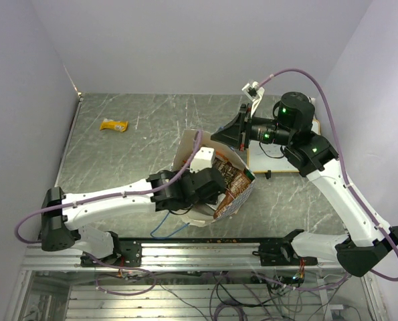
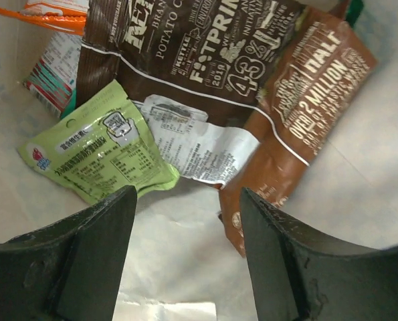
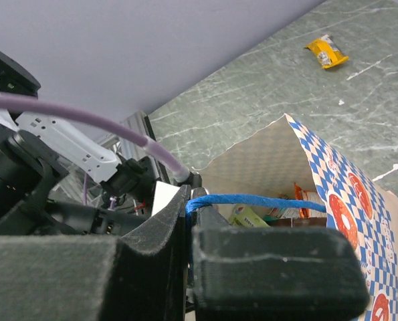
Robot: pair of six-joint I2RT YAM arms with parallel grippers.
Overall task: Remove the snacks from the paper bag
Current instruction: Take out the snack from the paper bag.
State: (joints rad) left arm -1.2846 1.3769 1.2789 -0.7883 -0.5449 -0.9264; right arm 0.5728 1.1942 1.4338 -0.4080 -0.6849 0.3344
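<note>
The paper bag [image 1: 185, 144] lies open in the middle of the table, its checked side showing in the right wrist view [image 3: 339, 180]. My left gripper [image 2: 188, 247] is open and empty inside the bag, over the bare bag floor [image 2: 178, 281]. Ahead of it lie a green packet [image 2: 98, 157], a dark brown chip bag [image 2: 185, 47], a teal packet [image 2: 51, 70] and an orange one [image 2: 45, 13]. My right gripper [image 3: 190, 221] is shut on the bag's blue cord handle [image 3: 252, 200], holding the mouth up. A yellow-orange packet [image 1: 114, 125] lies on the table at the far left.
A printed white label shows on the chip bag. A small whiteboard [image 1: 279, 159] lies on the table under my right arm. The second blue cord [image 1: 166, 232] trails at the near table edge. Walls close the table on three sides.
</note>
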